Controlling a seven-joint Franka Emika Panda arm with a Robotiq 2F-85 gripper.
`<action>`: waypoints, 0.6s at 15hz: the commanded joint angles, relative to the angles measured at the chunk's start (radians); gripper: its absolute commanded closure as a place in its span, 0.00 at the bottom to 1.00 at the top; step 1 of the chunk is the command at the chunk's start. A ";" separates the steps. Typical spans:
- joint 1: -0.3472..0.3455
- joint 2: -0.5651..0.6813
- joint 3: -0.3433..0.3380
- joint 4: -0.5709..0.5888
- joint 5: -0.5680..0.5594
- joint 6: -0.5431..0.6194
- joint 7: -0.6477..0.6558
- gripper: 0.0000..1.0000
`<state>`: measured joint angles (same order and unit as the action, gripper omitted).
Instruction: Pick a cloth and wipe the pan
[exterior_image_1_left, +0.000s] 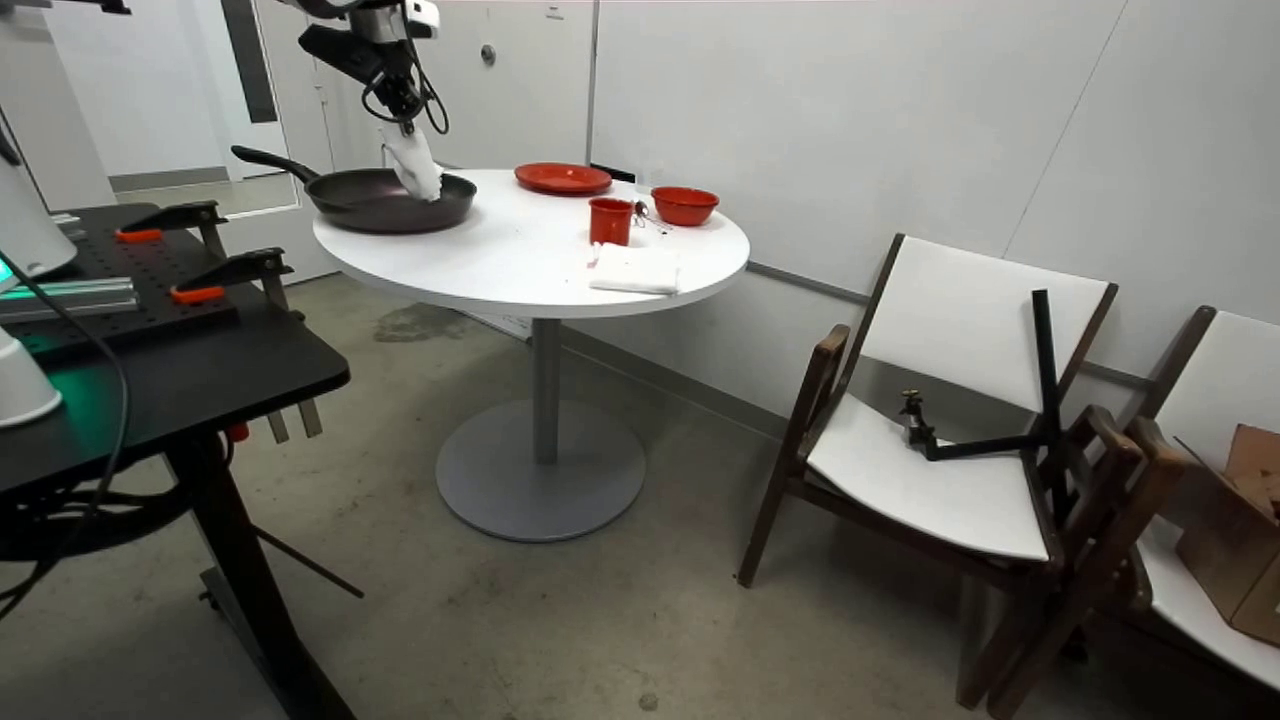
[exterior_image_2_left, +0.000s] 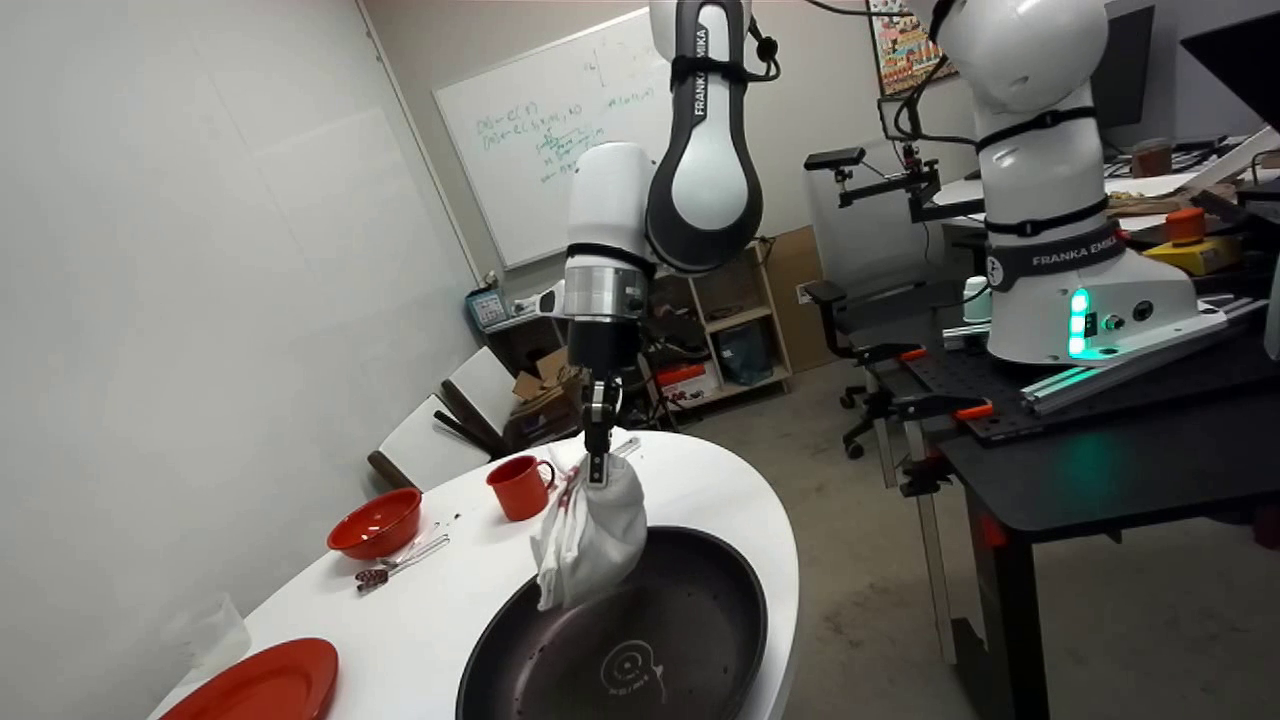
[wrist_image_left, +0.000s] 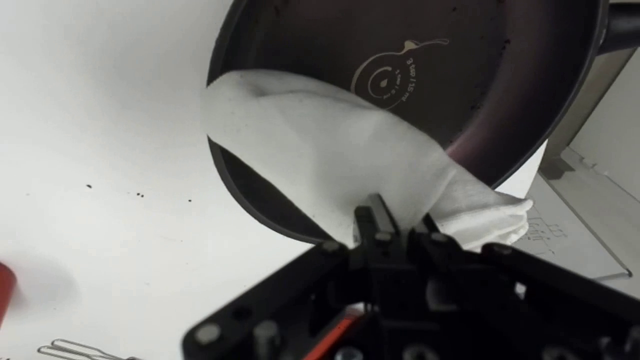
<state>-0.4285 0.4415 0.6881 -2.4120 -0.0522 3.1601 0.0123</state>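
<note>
The black pan (exterior_image_1_left: 360, 205) rests on the round white table, its handle (exterior_image_1_left: 272, 160) pointing outward; bare inner base shows in an exterior view on the pan (exterior_image_2_left: 690, 620). My gripper (exterior_image_2_left: 598, 470) points down above the pan's edge, shut on the whitish cloth (exterior_image_2_left: 595, 540). In the wrist view the cloth (wrist_image_left: 310, 135) fans out from between the gripper's fingertips (wrist_image_left: 401, 212) and covers part of the pan (wrist_image_left: 525, 75) and its rim. The cloth's lower end hangs inside the pan's outline; whether it touches the base I cannot tell.
A second folded white cloth (exterior_image_1_left: 635, 269) lies near the table edge. Also on the table (exterior_image_1_left: 490, 265) are a red mug (exterior_image_1_left: 610, 221), red bowl (exterior_image_1_left: 685, 205), red plate (exterior_image_1_left: 563, 178) and metal utensils (exterior_image_2_left: 405, 562). A black desk (exterior_image_1_left: 200, 370) stands close by.
</note>
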 joint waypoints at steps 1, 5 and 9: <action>-0.273 0.014 0.216 -0.054 0.024 0.014 -0.025 0.98; -0.520 0.041 0.374 -0.080 0.017 -0.003 -0.007 0.98; -0.671 0.064 0.450 -0.085 0.016 -0.017 0.008 0.98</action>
<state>-1.0068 0.4829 1.0740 -2.4905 -0.0503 3.1544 0.0130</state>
